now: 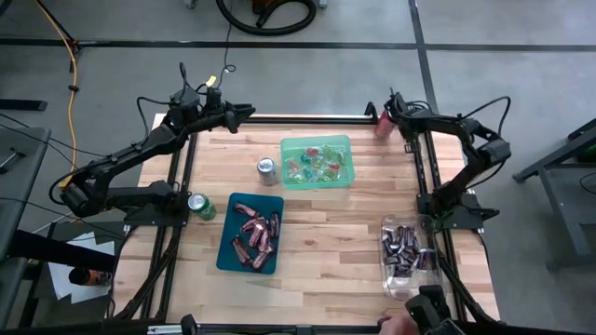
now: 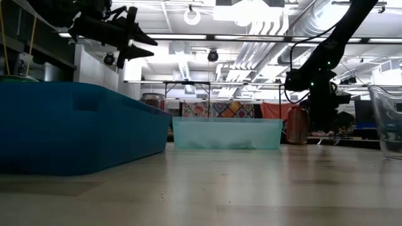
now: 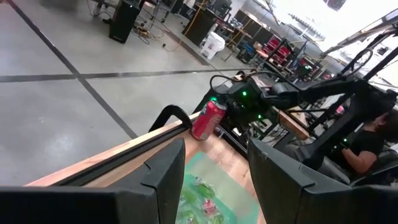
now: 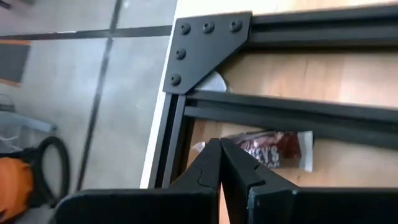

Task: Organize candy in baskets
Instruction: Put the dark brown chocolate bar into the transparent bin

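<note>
The light green basket (image 1: pixel 317 162) holds green and red pieces, the dark teal basket (image 1: pixel 250 233) pinkish-red bars, and the clear basket (image 1: pixel 408 249) dark bars. One brown bar (image 4: pixel 273 151) lies on the table at the far right corner, beside the frame rail. My right gripper (image 4: pixel 221 163) is shut, its tips at that bar's end, low at the far right corner (image 1: pixel 391 102). My left gripper (image 3: pixel 214 168) is open and raised above the far left part of the table (image 1: pixel 244 112), holding nothing. My right gripper's shut fingertips (image 4: pixel 211 155) stand at the crimped end (image 4: pixel 202 148) of the brown bar, coming from above. The fingers hide that spot, so I cannot tell whether they touch it. The bar lies flat on the wood.
A red can (image 1: pixel 383 122) stands at the far right corner beside my right gripper. A silver can (image 1: pixel 266 168) and a green can (image 1: pixel 201 206) stand left of the middle. Black frame rails (image 4: pixel 292 109) border the far edge. A person's hand (image 1: pixel 396 323) shows at the near edge.
</note>
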### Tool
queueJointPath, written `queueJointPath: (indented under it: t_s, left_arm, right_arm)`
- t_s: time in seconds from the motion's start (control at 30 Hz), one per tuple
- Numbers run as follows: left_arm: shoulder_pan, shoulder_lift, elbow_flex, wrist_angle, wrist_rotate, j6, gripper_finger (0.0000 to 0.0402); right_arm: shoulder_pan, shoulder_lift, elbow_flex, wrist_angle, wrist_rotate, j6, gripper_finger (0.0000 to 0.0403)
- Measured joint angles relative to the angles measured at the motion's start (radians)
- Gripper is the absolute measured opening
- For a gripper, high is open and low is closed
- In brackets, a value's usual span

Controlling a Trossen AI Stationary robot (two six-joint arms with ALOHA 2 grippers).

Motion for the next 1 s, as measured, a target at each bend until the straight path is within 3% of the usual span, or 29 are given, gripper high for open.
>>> queueJointPath:
  t_s: [0.13, 0.3, 0.57, 0.77, 1.0]
  left_arm:
    - [0.0, 0.0, 0.0, -0.008, 0.0, 0.001, 0.0163]
    - [0.0, 0.0, 0.0, -0.008, 0.0, 0.001, 0.0163]
    - [0.0, 0.0, 0.0, -0.008, 0.0, 0.014, 0.0163]
    - [0.0, 0.0, 0.0, -0.008, 0.0, 0.015, 0.0163]
    - [0.0, 0.0, 0.0, -0.009, 0.0, 0.015, 0.0163]
  right_arm:
    - [-0.014, 0.025, 0.034, -0.047, -0.019, -0.006, 0.0]
    - [-0.015, 0.018, 0.025, -0.066, -0.13, -0.097, 0.0]
    - [0.028, -0.015, 0.03, -0.059, -0.116, -0.161, 0.0]
    - [0.004, -0.007, 0.029, -0.063, -0.062, -0.147, 0.0]
    - [-0.005, 0.011, 0.03, -0.068, -0.072, -0.156, 0.0]
